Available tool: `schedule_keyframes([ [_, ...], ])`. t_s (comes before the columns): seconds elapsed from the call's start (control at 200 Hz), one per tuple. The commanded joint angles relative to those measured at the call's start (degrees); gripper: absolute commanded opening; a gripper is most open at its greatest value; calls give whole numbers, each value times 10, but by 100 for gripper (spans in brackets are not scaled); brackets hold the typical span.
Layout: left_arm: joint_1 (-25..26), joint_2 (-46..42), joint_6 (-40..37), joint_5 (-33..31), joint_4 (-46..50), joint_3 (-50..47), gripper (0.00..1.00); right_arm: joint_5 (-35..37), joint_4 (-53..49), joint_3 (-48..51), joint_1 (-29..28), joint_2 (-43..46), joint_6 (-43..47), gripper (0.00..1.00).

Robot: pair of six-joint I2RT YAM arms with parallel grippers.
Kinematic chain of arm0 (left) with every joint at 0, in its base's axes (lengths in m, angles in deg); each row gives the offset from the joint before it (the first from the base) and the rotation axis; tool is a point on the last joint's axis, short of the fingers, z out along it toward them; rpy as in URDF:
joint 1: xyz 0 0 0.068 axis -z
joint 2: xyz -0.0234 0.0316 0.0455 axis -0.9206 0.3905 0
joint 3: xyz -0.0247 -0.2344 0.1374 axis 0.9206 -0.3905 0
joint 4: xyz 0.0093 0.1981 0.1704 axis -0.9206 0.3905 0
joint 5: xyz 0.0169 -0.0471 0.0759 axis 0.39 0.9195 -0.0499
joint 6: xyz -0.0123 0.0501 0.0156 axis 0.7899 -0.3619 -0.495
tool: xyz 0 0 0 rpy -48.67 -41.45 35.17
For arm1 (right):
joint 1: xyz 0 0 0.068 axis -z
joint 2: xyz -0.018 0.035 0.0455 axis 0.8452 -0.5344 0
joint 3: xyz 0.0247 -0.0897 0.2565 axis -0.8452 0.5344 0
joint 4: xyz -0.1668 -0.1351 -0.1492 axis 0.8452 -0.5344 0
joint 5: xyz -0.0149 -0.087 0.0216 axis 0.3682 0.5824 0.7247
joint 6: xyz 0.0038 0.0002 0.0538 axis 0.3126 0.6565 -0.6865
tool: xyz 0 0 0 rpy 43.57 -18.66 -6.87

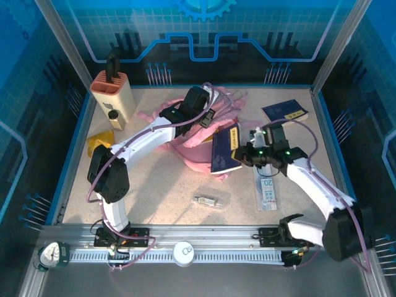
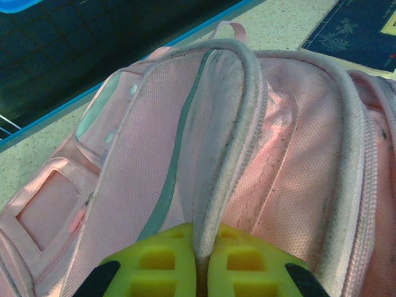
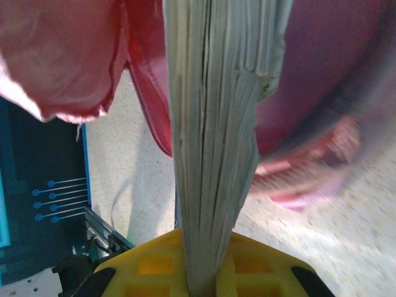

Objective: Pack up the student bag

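From above: the student bag (image 1: 201, 141) lies slumped in the middle of the worktop (image 1: 161, 185), toward its far edge. The left gripper (image 1: 206, 117) is down on the bag's top. The right gripper (image 1: 242, 154) comes in from the right edge and has a dark blue book (image 1: 224, 151), which stands tilted against the bag's right side. A second blue book (image 1: 286, 111) lies flat near the far right corner. A beige holder (image 1: 114, 99) stands in the far left corner, with a yellow packet (image 1: 99, 142) by the left edge. A long clear sleeve (image 1: 267, 189) lies under the right arm, and a small packet (image 1: 207, 200) sits toward the near edge.

Left wrist: the left gripper (image 2: 201, 263) has its jaws pinched together on a piped fabric edge of the student bag (image 2: 297, 173), so it has a firm hold of the pink cloth. The second blue book (image 2: 365, 25) peeks in at top right.

Right wrist: the right gripper (image 3: 201, 275) is clamped on the book (image 3: 213, 124), pages edge-on and upright between the pads. The bag's pink fabric (image 3: 62, 55) hangs on both sides of it.
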Motion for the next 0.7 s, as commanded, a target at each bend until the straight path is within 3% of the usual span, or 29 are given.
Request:
schedule_keyframes([
  [0.0,-6,-46,-1,1,-26,21,0,-49,163,-58,-18,-79,-41,2],
  [0.095,-5,-52,-17,20,-25,19,0,-36,213,-85,-31,-137,-36,3],
  [0.175,-5,-54,-23,17,-21,19,0,-29,260,-98,-37,-183,-30,10],
  [0.39,-6,-70,-22,45,-25,5,0,3,245,-174,-35,-316,-16,20],
  [0.495,-8,-74,-22,52,-25,0,0,45,220,-192,-34,-335,15,31],
  [0.695,-11,-74,-16,52,-21,0,0,52,158,-189,-24,-320,66,53],
])
